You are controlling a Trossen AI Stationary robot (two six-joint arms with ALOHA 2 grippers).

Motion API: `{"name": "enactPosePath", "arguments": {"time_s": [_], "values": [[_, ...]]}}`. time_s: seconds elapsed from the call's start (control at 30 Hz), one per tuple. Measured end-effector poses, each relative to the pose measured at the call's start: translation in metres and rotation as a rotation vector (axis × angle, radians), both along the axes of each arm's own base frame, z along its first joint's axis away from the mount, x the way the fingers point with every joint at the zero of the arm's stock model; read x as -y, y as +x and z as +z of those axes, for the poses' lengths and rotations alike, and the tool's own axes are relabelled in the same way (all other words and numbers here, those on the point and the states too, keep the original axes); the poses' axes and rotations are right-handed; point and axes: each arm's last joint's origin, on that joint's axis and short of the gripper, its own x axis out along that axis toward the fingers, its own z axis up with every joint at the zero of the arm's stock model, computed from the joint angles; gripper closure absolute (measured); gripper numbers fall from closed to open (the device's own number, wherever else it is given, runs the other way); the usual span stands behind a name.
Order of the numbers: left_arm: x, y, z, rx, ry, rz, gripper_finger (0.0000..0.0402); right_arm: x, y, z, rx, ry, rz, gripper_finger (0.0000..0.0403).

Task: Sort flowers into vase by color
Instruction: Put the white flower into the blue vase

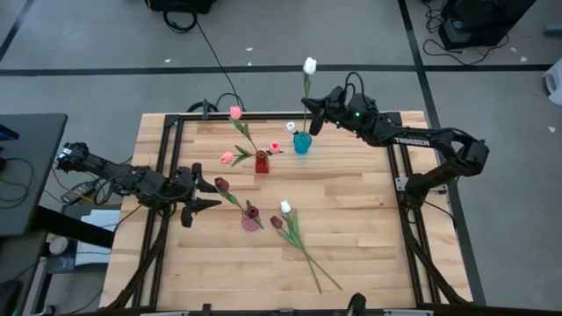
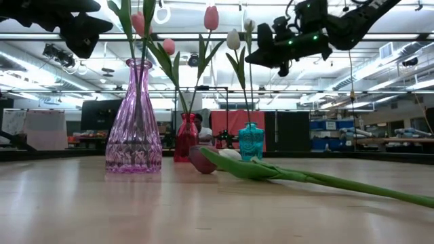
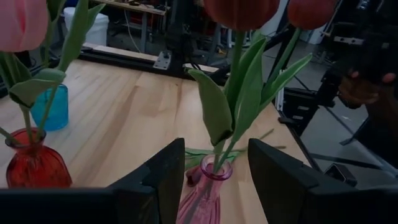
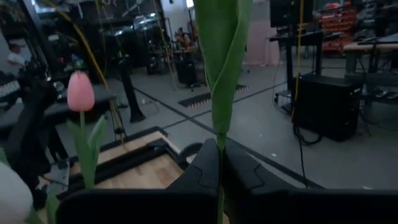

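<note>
Your right gripper is clamped on the stem of the white tulip, held upright with the stem's lower end in the blue vase's mouth. Your left gripper hangs spread and empty left of the purple vase, with two loose flowers lying on the table right of that vase. The low view shows the stem going into the vase mouth; the high view doesn't.

White lettering on the right arm reads "TROSSEN".
</note>
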Motion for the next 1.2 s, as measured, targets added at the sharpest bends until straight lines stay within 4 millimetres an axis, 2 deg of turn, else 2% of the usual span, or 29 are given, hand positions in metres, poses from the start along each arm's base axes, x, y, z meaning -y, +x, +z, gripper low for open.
{"name": "enactPosePath", "arguments": {"time_s": [0.27, 0.53, 0.73, 1.0, 1.2], "values": [[0.0, 0.0, 0.0, 0.001, 0.001, 0.004, 0.022, 0.011, 0.015, -0.029, -0.055, -0.002, 0.026, 0.0392], [0.0, 0.0, -0.001, -0.012, 0.003, 0.004, 0.022, 0.006, 0.019, -0.042, -0.167, 0.003, 0.108, 0.0373], [-0.001, -0.001, -0.006, -0.056, 0.015, 0.006, 0.022, -0.003, 0.014, -0.042, -0.285, -0.001, 0.154, 0.0351], [-0.001, -0.001, -0.005, -0.051, 0.017, 0.005, 0.022, -0.015, -0.003, -0.028, -0.392, -0.001, 0.167, 0.0342], [-0.001, -0.001, -0.005, -0.048, 0.022, 0.004, 0.022, -0.022, -0.014, -0.028, -0.47, 0.07, 0.176, 0.0308]]}}
